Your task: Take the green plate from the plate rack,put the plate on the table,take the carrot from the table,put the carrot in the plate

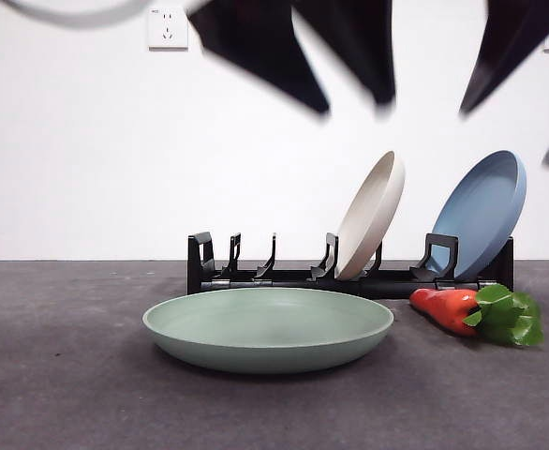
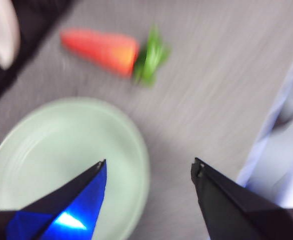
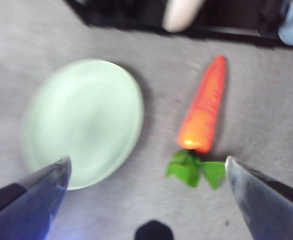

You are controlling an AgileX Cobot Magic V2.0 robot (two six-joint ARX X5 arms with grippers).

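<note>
The green plate lies flat on the table, in front of the black plate rack. The carrot lies on the table to the plate's right, leaves pointing right. My left gripper hangs open and empty high above the plate; in its wrist view its jaws spread over the plate's rim, with the carrot beyond. My right gripper hangs open and empty above the carrot; its wrist view shows the carrot beside the plate.
A cream-beige plate and a blue plate lean in the rack's right slots; the left slots hold nothing. A white wall with a socket stands behind.
</note>
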